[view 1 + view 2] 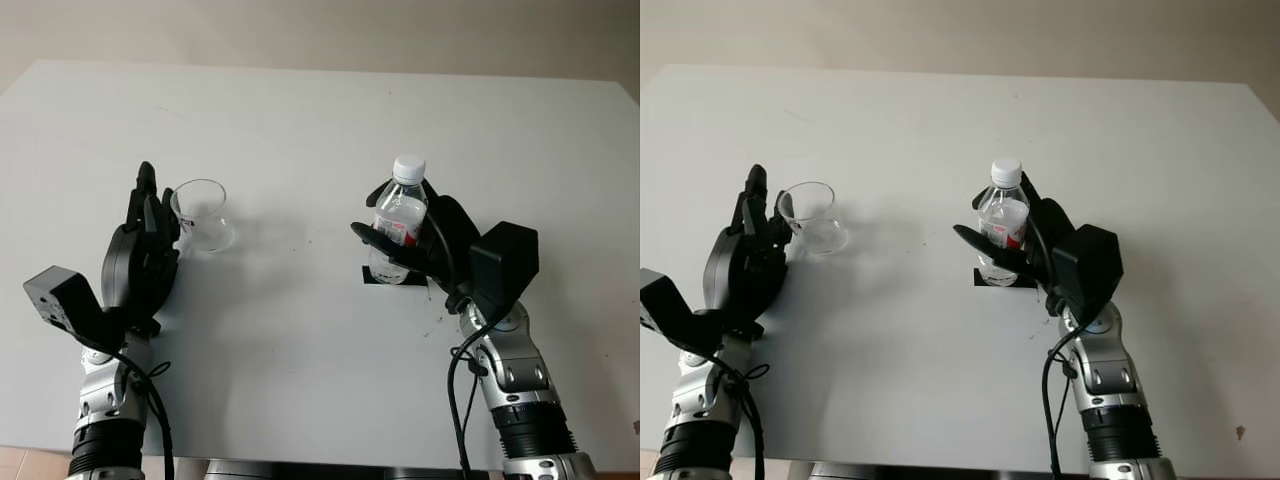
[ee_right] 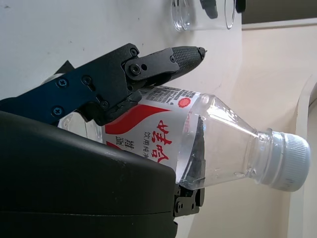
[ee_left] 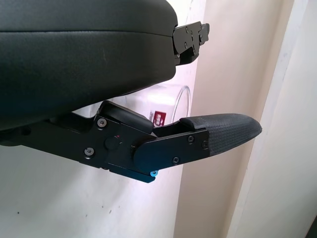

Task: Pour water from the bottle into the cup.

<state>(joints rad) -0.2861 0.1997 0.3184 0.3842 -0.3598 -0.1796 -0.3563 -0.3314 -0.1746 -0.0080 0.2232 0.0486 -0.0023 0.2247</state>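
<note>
A clear water bottle [image 1: 400,212] with a white cap and a red-and-white label stands upright on a black square mark [image 1: 371,279], right of the table's centre. My right hand [image 1: 368,212] wraps it from the right. Its thumb [image 2: 168,62] lies across the label and the other fingers sit behind the bottle [image 2: 218,144]. An empty clear cup [image 1: 203,215] stands at the left. My left hand [image 1: 146,205] is open and upright just left of the cup, close to its rim. In the left wrist view the cup [image 3: 171,101] appears between the palm and one finger.
The white table [image 1: 300,120] stretches far back to a beige wall. Bare table lies between the cup and the bottle. The table's front edge runs just below both forearms.
</note>
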